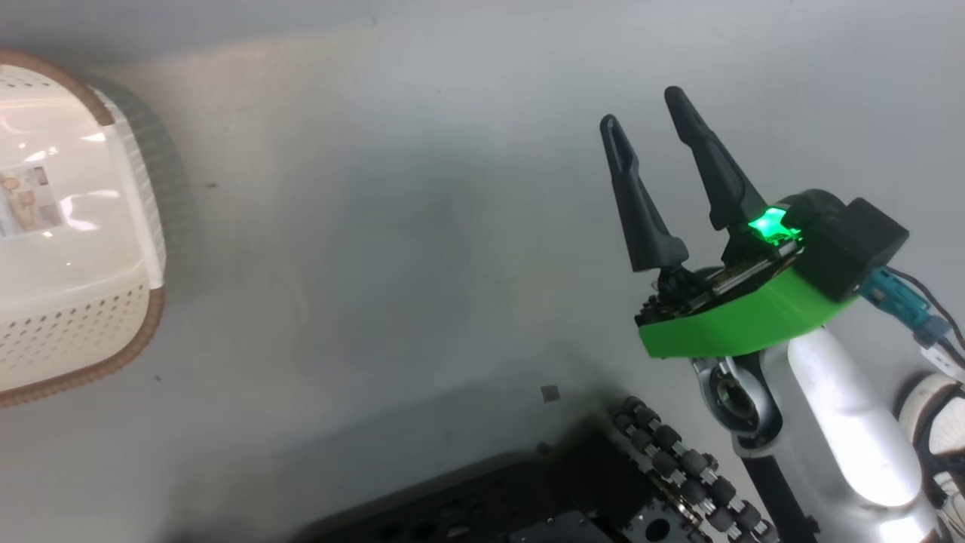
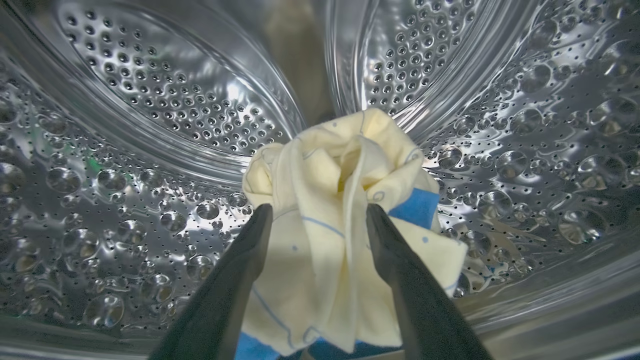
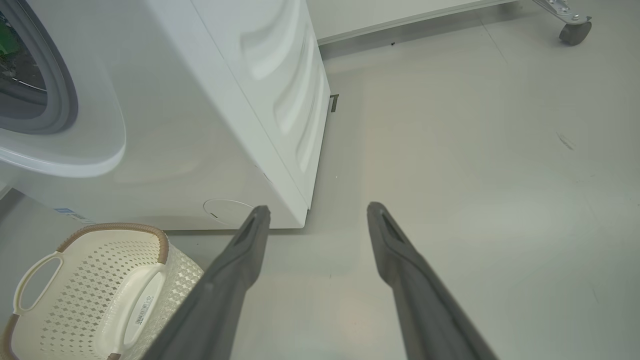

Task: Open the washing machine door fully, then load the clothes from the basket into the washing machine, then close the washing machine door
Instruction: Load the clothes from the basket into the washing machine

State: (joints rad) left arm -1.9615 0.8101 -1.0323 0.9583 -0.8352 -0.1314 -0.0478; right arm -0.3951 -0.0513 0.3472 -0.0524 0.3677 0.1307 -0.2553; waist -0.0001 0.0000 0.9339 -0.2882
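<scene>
In the left wrist view, a bunched piece of the clothes, cream-yellow with blue lines and a blue patch, lies inside the washing machine's perforated steel drum. My left gripper is open, its two fingers standing either side of the cloth. My right gripper is open and holds nothing, hovering over the grey floor. The white washing machine with its grey gasket stands to that gripper's left. The basket sits on the floor in front of the machine, its labelled floor bare. The washing machine door is out of view.
My black wheeled base fills the bottom of the head view, with a small dark scrap on the floor beside it. A person's white shoe shows at the right edge. A caster wheel stands far off by the wall.
</scene>
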